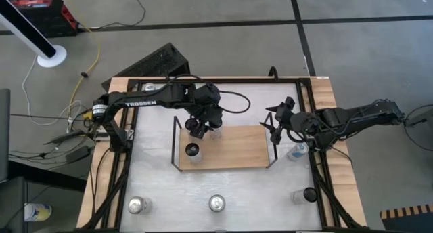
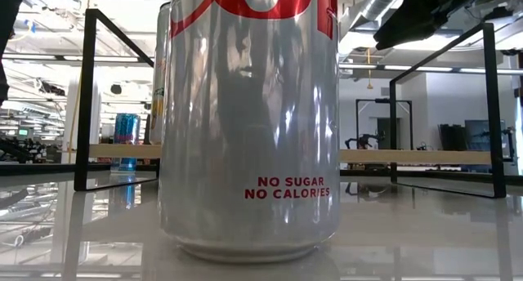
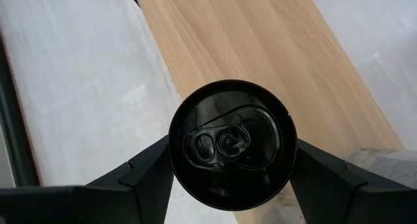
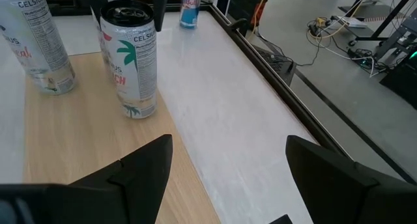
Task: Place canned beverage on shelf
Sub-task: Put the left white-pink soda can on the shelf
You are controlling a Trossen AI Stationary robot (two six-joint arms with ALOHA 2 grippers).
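Two white Celsius cans already stand on the small light-wood shelf with black wire frame [image 1: 223, 148], and more cans wait near the front edge of the white surface [image 1: 250, 182]. Left end effector [image 3: 229, 185] hangs directly above a black-topped can [image 3: 229, 144] on the shelf's edge, fingers [image 3: 140, 178] flanking it; gripped or just released, I cannot tell. Right end effector [image 4: 228, 165] hovers released over the shelf's far end.

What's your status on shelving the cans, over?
Left end effector around a black-topped Celsius can standing at the shelf's back edge. Right end effector open, waiting at shelf's right end. Second Celsius can close by.
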